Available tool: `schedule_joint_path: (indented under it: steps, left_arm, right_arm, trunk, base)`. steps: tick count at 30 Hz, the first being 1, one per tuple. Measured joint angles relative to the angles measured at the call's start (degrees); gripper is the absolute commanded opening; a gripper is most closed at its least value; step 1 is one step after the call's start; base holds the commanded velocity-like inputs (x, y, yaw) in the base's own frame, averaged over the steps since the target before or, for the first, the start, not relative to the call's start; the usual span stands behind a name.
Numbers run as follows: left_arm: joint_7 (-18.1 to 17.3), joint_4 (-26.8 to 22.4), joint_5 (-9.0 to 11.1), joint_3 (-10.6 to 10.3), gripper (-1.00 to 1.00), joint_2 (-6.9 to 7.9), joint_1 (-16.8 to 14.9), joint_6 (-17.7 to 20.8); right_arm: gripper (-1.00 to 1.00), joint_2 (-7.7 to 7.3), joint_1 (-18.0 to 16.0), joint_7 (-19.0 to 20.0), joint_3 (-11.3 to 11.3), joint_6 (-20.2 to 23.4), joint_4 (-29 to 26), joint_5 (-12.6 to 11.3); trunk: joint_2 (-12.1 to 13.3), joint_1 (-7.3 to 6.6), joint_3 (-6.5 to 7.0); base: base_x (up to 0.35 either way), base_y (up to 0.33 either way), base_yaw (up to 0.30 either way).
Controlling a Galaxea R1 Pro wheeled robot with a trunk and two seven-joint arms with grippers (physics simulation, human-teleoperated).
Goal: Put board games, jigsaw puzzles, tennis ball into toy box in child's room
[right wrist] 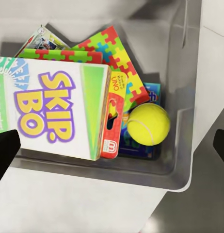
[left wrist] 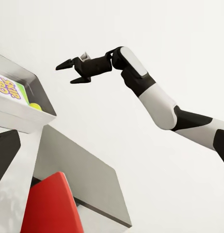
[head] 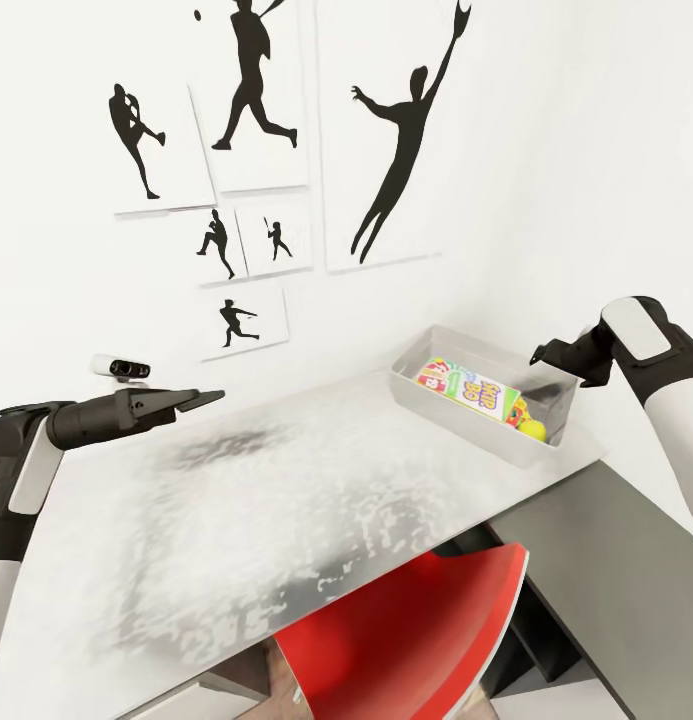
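The pale grey toy box (head: pixel 456 425) stands at the far right of the light table (head: pixel 286 500). It holds a Skip-Bo board game (head: pixel 476 390) and the tennis ball (head: pixel 535 428). In the right wrist view the toy box (right wrist: pixel 182 165) also holds a jigsaw puzzle (right wrist: pixel 117 53) and a blue box (right wrist: pixel 141 145) under the tennis ball (right wrist: pixel 148 124). My right gripper (head: pixel 546 375) hovers open and empty above the box's right end. My left gripper (head: pixel 201 400) hangs open over the table's left part, far from the box.
A red chair (head: pixel 406 640) is tucked under the table's front edge. The dark grey corner section (head: pixel 606 570) adjoins the table on the right. Black silhouette pictures (head: pixel 256 90) hang on the white wall behind.
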Motion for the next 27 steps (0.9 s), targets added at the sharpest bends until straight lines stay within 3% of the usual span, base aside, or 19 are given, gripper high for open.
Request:
schedule_joint_path:
  steps: [9,27]
  left_arm:
    - [0.0,0.0,0.0,0.5,1.0,0.07,0.0,0.0]
    - [-0.1,-0.1,0.0,0.5,1.0,0.25,0.0,0.0]
  right_arm:
    - [1.0,0.0,-0.1,0.1,-0.3,0.1,-0.1,0.0]
    - [1.0,0.0,0.0,0.1,-0.3,0.1,-0.1,-0.1]
  trunk:
    - [0.0,0.0,0.12]
    - [0.0,0.0,1.72]
  base:
    - [0.0,0.0,0.0]
    - [-0.003,0.0,0.0]
